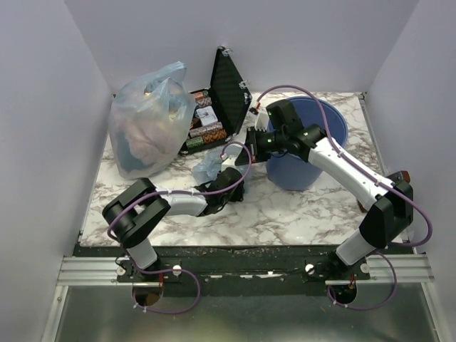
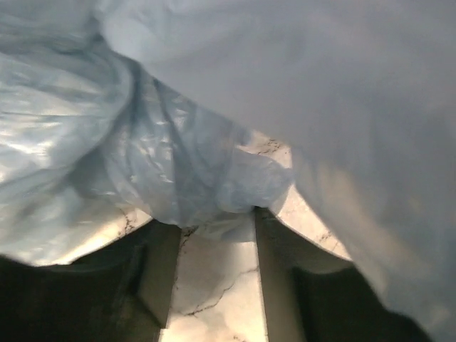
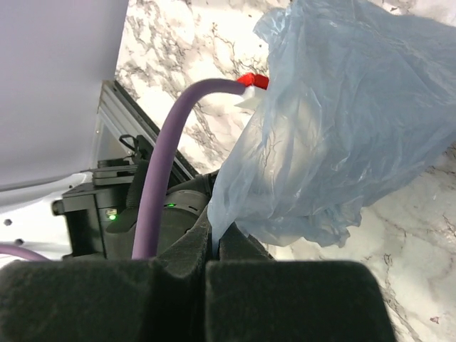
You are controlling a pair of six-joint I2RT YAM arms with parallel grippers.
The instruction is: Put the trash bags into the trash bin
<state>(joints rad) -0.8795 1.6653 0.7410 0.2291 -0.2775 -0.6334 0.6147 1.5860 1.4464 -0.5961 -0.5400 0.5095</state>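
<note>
Though limp, crinkly translucent light-blue trash bags (image 3: 335, 121).

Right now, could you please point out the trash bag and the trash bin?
trash bag (image 3: 342, 121), right wrist view, its crinkled middle.
trash bin (image 1: 292, 174), top external view, its outer wall.

The left arm (image 1: 182, 204) is a chain of glossy white shell links between chunky matt-black joint housings; the right arm (image 1: 349, 174) matches it in white and black. A round purple cable (image 1: 299, 87) loops along each arm, one ending in a small red-and-white fitting (image 3: 251, 82). The left gripper (image 2: 214, 222) has flat black fingers (image 2: 160, 274); the right gripper (image 3: 206, 265) has broad black, foam-textured fingers (image 3: 285, 299). A tiny green light (image 3: 112, 214) glows on a black housing
</note>
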